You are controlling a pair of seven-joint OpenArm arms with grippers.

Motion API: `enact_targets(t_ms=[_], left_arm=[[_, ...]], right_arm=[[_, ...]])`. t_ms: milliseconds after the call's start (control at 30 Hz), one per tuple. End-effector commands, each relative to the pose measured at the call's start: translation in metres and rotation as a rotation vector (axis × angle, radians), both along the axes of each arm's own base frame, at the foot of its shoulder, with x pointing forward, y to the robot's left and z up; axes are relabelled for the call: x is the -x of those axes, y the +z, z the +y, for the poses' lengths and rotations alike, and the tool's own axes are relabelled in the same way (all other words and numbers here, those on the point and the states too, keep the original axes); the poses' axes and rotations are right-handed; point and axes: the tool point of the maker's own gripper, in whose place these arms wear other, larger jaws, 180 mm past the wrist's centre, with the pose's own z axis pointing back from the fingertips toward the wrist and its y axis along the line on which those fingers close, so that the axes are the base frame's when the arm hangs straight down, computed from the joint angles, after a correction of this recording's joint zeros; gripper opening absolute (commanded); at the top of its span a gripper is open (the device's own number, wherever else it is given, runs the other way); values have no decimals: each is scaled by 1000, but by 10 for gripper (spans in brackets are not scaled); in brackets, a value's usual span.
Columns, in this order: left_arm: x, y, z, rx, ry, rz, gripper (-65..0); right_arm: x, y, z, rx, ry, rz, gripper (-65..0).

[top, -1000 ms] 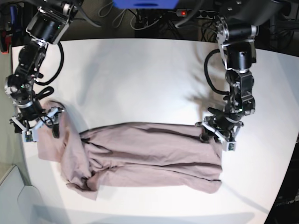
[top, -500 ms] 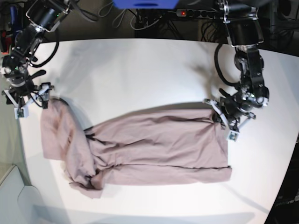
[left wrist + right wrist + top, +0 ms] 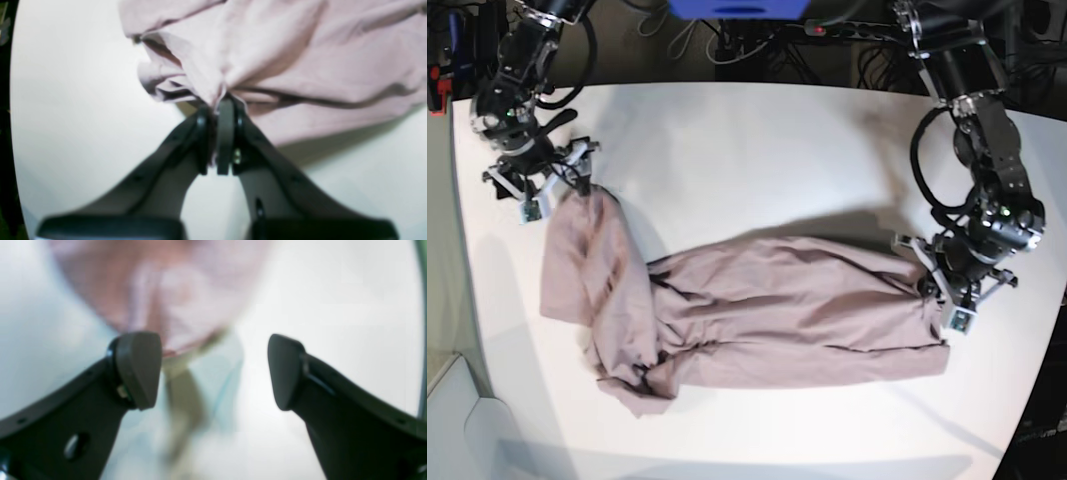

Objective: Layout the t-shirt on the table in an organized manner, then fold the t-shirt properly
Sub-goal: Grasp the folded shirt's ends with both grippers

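T-shirt (image 3: pixel 767 320) lies crumpled on the white desk (image 3: pixel 757 140), long axis running roughly left–right across the base view, w/ a slight tilt: the left end sits higher up the desk, the right end lower. Left part is bunched, one flap reaching up toward the top-left, a knotted fold at the bottom-left. Right end is a fairly straight edge.

Left gripper (image 3: pixel 220 110) at the shirt's right end in base view: fingers (image 3: pixel 225 140) pressed together, pinching a gathered bit of fabric; cloth fans out from the pinch in the wrist view, lifted a little off the desk, shadow under it.

Right gripper (image 3: pixel 213 370) at the upper-left tip of the shirt in base view: fingers (image 3: pixel 138 368) spread wide, nothing between them. Wrist view is blurred; pink cloth shows just beyond the fingertips. Can't tell if they touch it.
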Motion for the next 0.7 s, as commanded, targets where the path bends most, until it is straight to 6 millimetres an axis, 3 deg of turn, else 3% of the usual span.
enact_targets(t_ms=[0,133,233,400,667], left_arm=[[-10,18,0,4,-4,-66,-648],[-10,18,0,3,-4,-64,-648],[-10,18,0,3,-4,-64,-648],[-11,19,1,2,-5,-68,-648],[-11,20,3,-2,-5,-71,-648]], right_arm=[[-9,18,8,0,25,-67,-151],[-8,32,33,-4,76,-105,-150],[-7,30,35,-8,80,-98,-150],[0,7,35,-37,76,-36,-152],[-2,-7,46,-108,79,-66,-154]])
